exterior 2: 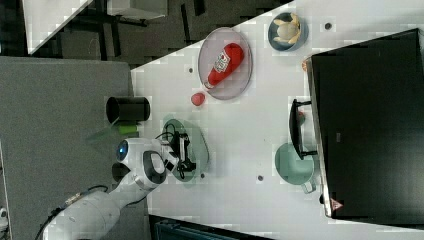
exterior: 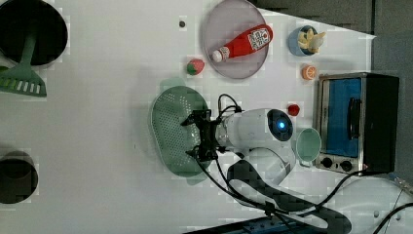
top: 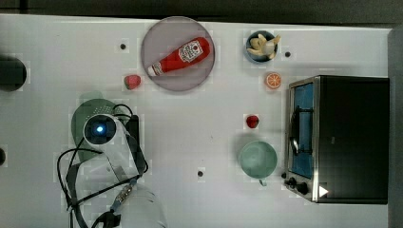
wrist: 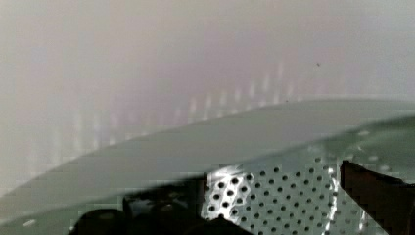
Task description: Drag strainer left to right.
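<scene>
**Over the strainer, jaws spread wide**

On the white table point(top: 199, 137) we find the strainer point(exterior: 170, 126), a pale mint-green oblong with a grid of tiny holes, lying toward the top view's left, well apart from the toaster oven point(top: 342, 137) at the top view's right. We see the gripper point(exterior: 195, 138) hanging over the strainer's inner basin in the left view, its two dark fingers point(exterior: 191, 120) spread wide with nothing between them. In the wrist view, the perforated wall of the strainer point(wrist: 274, 200) sits close to the camera, and a dark fingertip point(wrist: 377, 196) stands at each side of it; whether the tips touch the plastic we cannot tell.

Near the oven door we note the round teal-green cup point(top: 257, 159) with its small handle, and just beside it a small red fruit point(top: 252, 121). Along the far edge of the top view we see a grey plate point(top: 164, 78) carrying a ketchup bottle point(top: 180, 56), a strawberry point(top: 132, 81) just beside the plate, a blue bowl point(top: 261, 46) with pale pieces in it, and an orange slice point(top: 273, 80).
</scene>
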Tool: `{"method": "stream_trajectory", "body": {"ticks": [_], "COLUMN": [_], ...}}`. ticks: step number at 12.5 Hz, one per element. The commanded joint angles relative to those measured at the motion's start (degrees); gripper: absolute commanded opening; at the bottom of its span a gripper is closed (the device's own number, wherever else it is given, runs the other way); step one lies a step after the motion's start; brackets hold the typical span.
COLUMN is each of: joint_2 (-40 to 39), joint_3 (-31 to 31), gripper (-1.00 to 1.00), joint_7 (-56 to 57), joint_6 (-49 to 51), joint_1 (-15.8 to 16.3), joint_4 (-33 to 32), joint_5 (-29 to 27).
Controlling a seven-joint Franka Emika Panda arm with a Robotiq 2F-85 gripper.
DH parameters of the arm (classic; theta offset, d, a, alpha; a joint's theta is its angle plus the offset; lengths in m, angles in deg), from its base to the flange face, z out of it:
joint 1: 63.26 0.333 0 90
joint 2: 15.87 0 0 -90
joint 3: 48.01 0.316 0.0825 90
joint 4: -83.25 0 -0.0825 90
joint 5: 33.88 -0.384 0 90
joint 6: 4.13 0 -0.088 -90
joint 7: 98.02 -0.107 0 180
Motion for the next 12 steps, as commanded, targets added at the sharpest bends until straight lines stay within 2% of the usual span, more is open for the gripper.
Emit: {"method": "stream_trajectory", "body": {"ticks": [1, 7, 12], "joint_2": [2.8, 6.5, 9.5], "joint_3": [-2.2, -5.2, -9.3], "gripper": [1.0, 1.0, 1.0], "joint_7": [-3.3, 0.3, 8.7], "joint_6": [-0.2, -0.2, -0.2], "joint_1": [0.2, -3.1, -5.7], "joint_4": [1.0, -3.3, -7.3], "joint_5": [-0.4, -0.4, -0.4]}}
